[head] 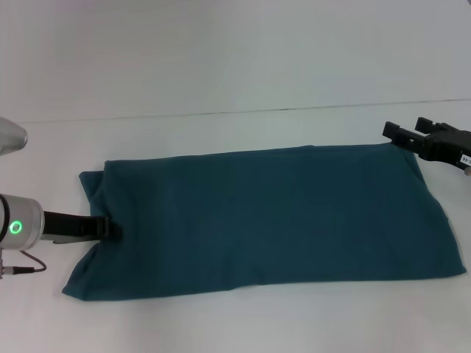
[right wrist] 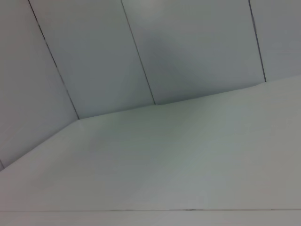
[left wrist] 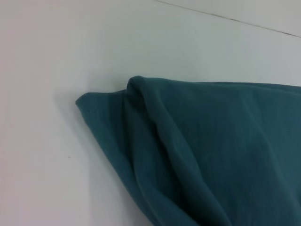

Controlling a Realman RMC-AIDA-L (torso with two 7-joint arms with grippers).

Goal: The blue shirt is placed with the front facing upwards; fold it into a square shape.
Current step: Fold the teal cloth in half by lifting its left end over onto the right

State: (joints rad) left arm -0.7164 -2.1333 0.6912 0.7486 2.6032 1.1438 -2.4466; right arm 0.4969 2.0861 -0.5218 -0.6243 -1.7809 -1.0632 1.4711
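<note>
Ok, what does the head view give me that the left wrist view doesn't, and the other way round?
Only the head view shows the whole blue shirt lying as a long folded rectangle on the white table, the left end effector at its left edge, and the right end effector by its far right corner. Only the left wrist view shows the layered folds and creases at the shirt's corner close up. Both share the shirt's left end on the table.

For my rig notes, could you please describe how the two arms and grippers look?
The left arm is a silver-white cylinder with a glowing green ring and a thin cable beneath; its left gripper is black. The right gripper is black and blocky, with a small white label.
</note>
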